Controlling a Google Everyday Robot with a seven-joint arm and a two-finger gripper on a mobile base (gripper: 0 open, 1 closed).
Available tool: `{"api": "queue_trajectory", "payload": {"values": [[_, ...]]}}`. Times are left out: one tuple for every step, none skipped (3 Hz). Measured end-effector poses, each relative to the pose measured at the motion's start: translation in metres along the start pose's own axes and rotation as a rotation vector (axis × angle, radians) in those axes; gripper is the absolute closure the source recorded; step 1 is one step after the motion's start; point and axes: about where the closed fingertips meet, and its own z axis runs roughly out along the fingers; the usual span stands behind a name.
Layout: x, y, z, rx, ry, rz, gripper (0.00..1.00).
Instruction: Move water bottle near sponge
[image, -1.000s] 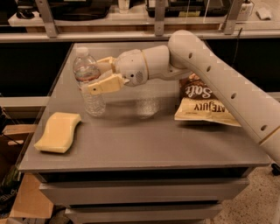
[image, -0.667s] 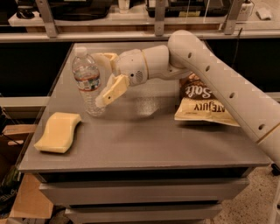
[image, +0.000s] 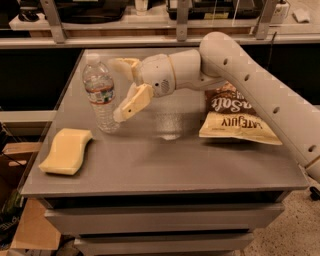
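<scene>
The water bottle (image: 100, 95), clear and ribbed with a white cap and a white label, stands upright on the grey table (image: 165, 160) at the left. The pale yellow sponge (image: 66, 151) lies flat just in front of it and to its left, a short gap away. My gripper (image: 122, 87) is open just right of the bottle. One finger (image: 132, 102) points down toward the bottle's base, the other (image: 122, 65) sits behind at the bottle's shoulder height. Neither finger holds the bottle.
A yellow-and-brown chip bag (image: 237, 120) lies at the table's right side under my arm. Shelving with metal posts runs along the back. A cardboard box (image: 30, 225) sits on the floor at the lower left.
My gripper has opened a little wider beside the water bottle, then drawn back slightly to the right. The bottle stays upright by the sponge.
</scene>
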Motion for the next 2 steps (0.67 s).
{"api": "queue_trajectory", "payload": {"values": [[-0.0063,0.0078,-0.0114,0.030,0.012,0.000,0.00],[-0.0058,0.0113,-0.0175,0.047,0.017,0.013,0.00]]}}
